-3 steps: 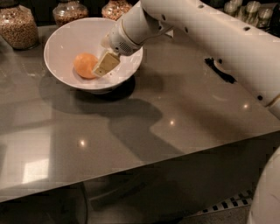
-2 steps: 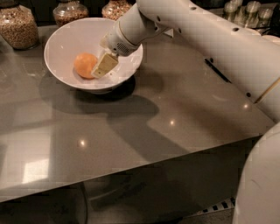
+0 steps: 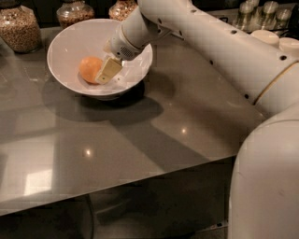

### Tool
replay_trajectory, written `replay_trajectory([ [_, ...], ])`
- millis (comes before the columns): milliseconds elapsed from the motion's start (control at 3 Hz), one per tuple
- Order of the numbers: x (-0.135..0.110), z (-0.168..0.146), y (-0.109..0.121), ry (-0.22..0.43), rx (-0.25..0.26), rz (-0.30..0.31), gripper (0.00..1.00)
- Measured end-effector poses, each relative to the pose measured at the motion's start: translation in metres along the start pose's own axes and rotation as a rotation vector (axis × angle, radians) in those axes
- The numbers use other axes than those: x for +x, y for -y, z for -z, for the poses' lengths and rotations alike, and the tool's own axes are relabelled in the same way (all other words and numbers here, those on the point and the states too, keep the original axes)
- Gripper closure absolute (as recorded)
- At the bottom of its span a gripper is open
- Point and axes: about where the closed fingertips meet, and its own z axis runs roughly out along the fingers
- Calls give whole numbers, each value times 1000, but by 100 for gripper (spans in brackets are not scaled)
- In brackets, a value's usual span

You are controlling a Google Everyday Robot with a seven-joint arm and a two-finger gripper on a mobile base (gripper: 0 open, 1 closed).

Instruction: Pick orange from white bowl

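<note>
The orange (image 3: 88, 69) lies inside the white bowl (image 3: 65, 37), left of the bowl's centre. The bowl stands at the back left of the grey table. My gripper (image 3: 105, 73) reaches down into the bowl from the right on the white arm. Its tan tip rests right against the orange's right side. The orange sits on the bowl's floor. The far side of the gripper is hidden behind its own body.
Glass jars of grains (image 3: 17, 25) (image 3: 74, 11) (image 3: 122, 8) stand behind the bowl. Small capped jars (image 3: 261, 14) and white lids (image 3: 268, 37) are at the back right. My white upper arm fills the lower right, by the table's front edge (image 3: 117, 186).
The gripper has edged slightly lower and closer against the orange. The arm behind it has shifted a little. The orange and bowl have not moved.
</note>
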Motion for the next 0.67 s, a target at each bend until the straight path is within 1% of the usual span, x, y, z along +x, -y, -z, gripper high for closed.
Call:
replay_trajectory([
  [667,-3,-26,1,-5,-45,15,27],
])
